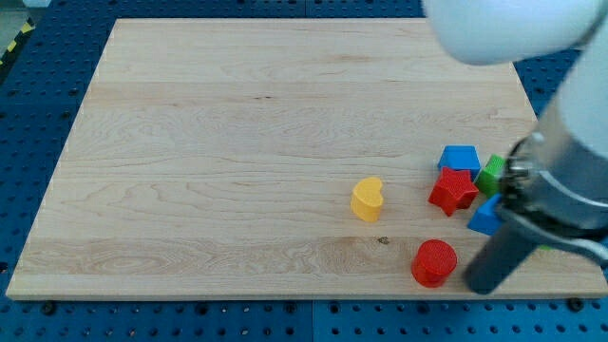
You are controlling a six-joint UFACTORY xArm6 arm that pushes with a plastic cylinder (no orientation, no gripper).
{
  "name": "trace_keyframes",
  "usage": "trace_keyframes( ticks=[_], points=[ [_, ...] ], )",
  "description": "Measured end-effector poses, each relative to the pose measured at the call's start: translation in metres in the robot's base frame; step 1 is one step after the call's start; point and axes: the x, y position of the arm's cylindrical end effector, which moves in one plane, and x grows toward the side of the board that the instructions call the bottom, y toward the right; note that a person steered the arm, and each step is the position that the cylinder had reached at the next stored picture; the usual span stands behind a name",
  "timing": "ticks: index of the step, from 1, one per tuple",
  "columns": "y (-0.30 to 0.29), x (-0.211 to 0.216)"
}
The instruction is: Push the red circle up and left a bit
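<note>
The red circle sits near the bench's bottom edge, right of centre. My tip rests just beside it, on its lower right; there are no fingers, only the rod. A slightly off-centre push could spin the circle sideways, toward the yellow heart or the red star, blue blocks and green block above.

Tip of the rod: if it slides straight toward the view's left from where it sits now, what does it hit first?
Most likely the red circle. My tip sits just to its right and slightly lower, so contact may be off-centre. Beyond it, the board looks free.
</note>
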Motion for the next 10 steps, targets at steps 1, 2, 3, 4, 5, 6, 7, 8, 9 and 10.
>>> trace_keyframes(
  ticks=[1, 2, 3, 4, 5, 6, 7, 8, 9, 10],
  points=[
    [-0.06, 0.0],
    [-0.075, 0.0],
    [-0.074, 0.0],
    [-0.07, 0.0],
    [-0.075, -0.014],
    [-0.093, -0.035],
    [-0.114, -0.056],
    [-0.138, -0.088],
    [-0.155, -0.122],
    [-0.155, -0.109]
  ],
)
